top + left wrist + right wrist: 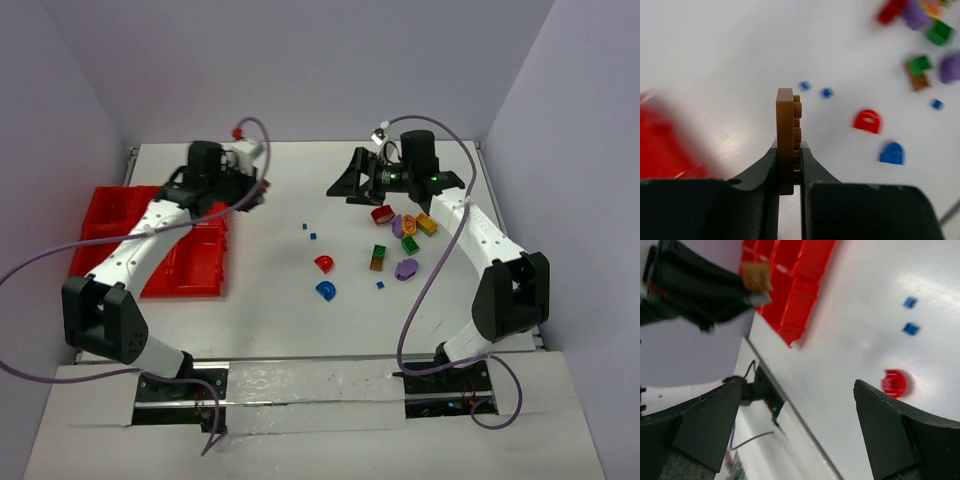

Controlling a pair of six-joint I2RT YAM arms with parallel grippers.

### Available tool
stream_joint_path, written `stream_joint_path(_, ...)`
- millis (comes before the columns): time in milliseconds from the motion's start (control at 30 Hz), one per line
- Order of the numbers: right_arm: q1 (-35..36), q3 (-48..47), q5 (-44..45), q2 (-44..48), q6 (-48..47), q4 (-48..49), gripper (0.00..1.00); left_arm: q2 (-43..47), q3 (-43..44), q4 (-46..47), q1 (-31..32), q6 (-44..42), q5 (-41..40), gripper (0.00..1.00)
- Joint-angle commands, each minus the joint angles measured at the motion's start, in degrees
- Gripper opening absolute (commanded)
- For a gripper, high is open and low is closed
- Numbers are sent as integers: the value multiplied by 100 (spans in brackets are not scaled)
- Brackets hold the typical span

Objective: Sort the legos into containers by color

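Observation:
My left gripper (256, 190) is shut on a brown studded lego plate (786, 135), held upright above the table just right of the red containers (150, 245). The plate also shows in the right wrist view (756, 276). My right gripper (350, 182) is open and empty, above the table left of the lego pile. A red arch (324, 263) and a blue arch (326, 291) lie mid-table, with tiny blue bits (310, 232). The pile holds a red piece (382, 213), purple pieces (406, 268), a green block on a brown one (379, 257) and yellow-orange pieces (424, 222).
The containers sit at the table's left edge, blurred in the left wrist view (660, 145) and sharper in the right wrist view (790, 285). Purple cables loop from both arms. Walls close in the table at the back and sides.

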State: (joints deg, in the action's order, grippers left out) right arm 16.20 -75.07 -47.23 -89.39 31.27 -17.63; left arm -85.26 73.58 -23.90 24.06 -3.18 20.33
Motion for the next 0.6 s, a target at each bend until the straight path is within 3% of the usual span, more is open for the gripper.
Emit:
stream_joint_path(0,-314,-583,817,-7,-899,-523,100,-169,599,-1119,-1961,-97,-55,0)
stream_joint_path(67,-319,-634,1194,83,-1233,-686,100,-367,773,-1313,-2728,-274,-275,0)
stream_joint_path(167,-319,-612,1621,161,-1581,-854,100,-662,945,-1361,-3280,-541,-510,4)
stream_joint_path(267,-319,-529,1929,222,-1824,-992,100,-986,1123,-1264,-3407,-672,-890,9)
stream_joint_path(567,-319,-126,2604,457,-2292,-1225,100,-2196,1835,-1064,-3609,-403,-1541,6)
